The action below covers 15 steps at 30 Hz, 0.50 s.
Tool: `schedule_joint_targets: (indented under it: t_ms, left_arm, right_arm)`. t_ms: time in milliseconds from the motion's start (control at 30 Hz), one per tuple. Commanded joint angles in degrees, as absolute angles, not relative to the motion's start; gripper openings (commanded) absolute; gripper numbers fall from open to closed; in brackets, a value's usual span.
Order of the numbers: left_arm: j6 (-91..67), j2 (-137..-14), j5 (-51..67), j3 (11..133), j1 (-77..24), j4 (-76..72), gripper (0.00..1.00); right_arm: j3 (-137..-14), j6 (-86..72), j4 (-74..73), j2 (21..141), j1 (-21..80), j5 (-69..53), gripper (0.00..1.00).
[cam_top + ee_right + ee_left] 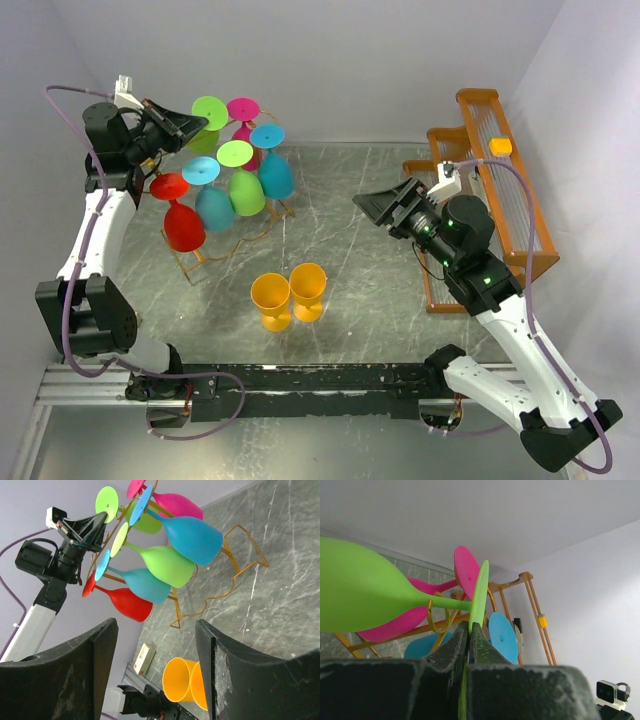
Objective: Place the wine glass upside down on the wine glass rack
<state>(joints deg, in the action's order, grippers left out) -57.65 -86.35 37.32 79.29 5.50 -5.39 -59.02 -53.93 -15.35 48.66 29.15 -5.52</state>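
Top view: left gripper point(178, 125) at 10 o'clock, clamped tight on the foot of the lime wine glass point(210, 108), foot up at the far end of the gold wire rack point(283, 208), among 5 hung glasses. Right gripper point(385, 205) at 3 o'clock.
Left wrist: fingers point(452, 647) pinch the foot's edge; bowl at 9 o'clock.
Right wrist: jaws spread wide, nothing between them.

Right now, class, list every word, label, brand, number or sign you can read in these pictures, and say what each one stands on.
No text can be read anywhere.
White box: may carry print, but it is too small and blurred to read.
Yellow tag on the wooden rack: no print visible.
Green wine glass: no markings visible.
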Motion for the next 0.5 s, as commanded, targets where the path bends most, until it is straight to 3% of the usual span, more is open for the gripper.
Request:
schedule_joint_targets:
  t_ms: [0,467]
  left_arm:
    - [-57.5,-83.7,39.7,78.5,6.2,-6.0,0.07]
    - [-56.7,-84.0,39.8,78.8,6.8,-1.6,0.07]
  right_arm:
    - [-60.2,-53.2,-16.3,48.5,29.0,-5.2,0.63]
    - [-59.2,-53.9,-17.9,46.9,29.1,-4.0,0.63]
